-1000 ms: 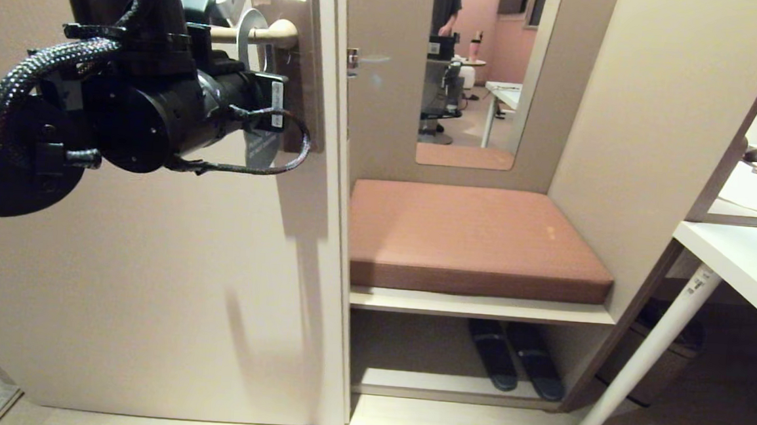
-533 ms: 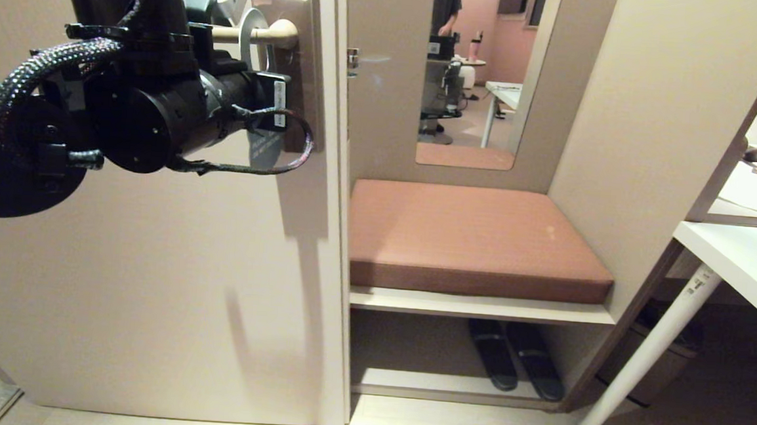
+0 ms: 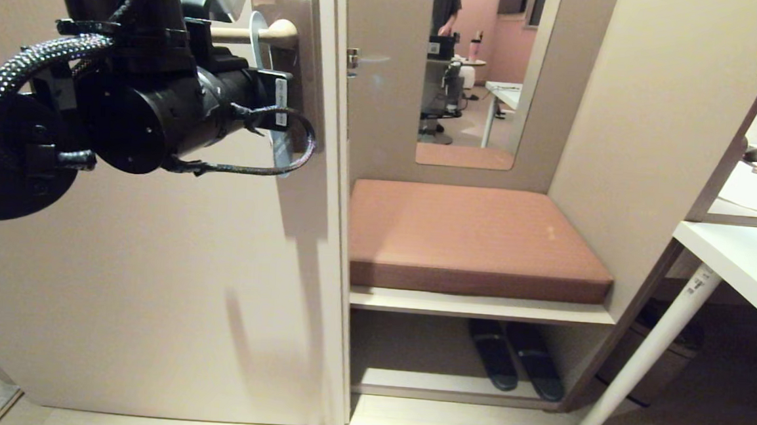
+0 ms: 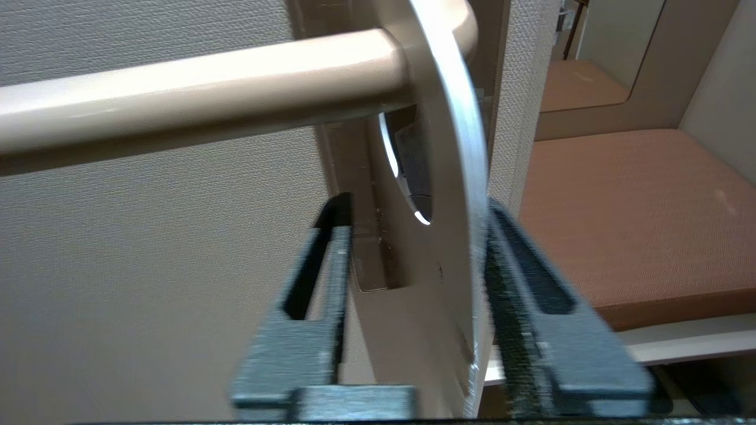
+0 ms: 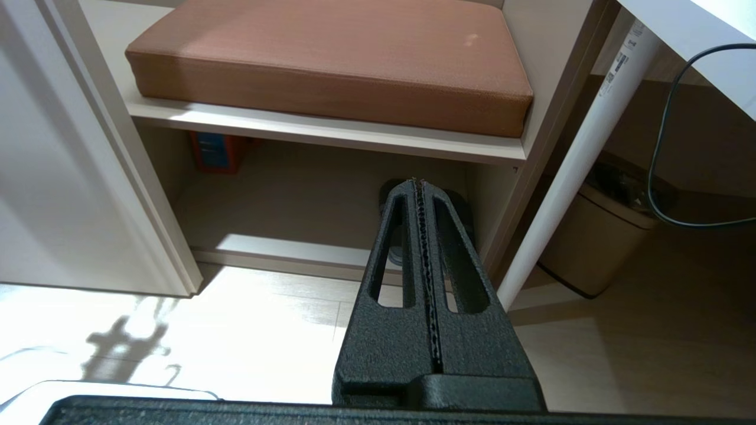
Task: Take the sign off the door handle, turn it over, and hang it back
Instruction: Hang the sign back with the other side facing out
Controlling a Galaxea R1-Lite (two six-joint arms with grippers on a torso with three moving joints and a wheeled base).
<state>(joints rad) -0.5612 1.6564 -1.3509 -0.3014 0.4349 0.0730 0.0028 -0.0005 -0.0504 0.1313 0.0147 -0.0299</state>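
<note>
Two fingers (image 4: pixel 331 265) of the left gripper (image 4: pixel 416 212) stand parted on either side of the sign (image 4: pixel 449 177), grasping nothing. One is well clear of it, while the other lies right against its edge, and I cannot tell whether that one touches it. Working from the left, the left arm reaches across the pale door (image 3: pixel 151 277) up to the door handle (image 4: pixel 207 88). The lever passes through the sign's large hole, so the sign hangs from it edge-on, close to the rounded knuckle and just in front of the brown-grey backplate (image 3: pixel 307 83). Which face is turned outward cannot be read from this angle. This looks like the letting-go at the end of the hanging step. To do it well, the fingers should spread until both sides are plainly free. The arm should then draw back along the sign's flat plane, neither sideways nor upward, so the close finger does not drag the sign along the lever toward its free end or set it swinging. Further right are the brown cushion (image 3: pixel 469 238) and the dark slippers (image 3: pixel 514 362) on the shelf under it. The right gripper (image 5: pixel 420 183) hangs parked low near that shelf, its fingers pressed together on nothing.
</note>
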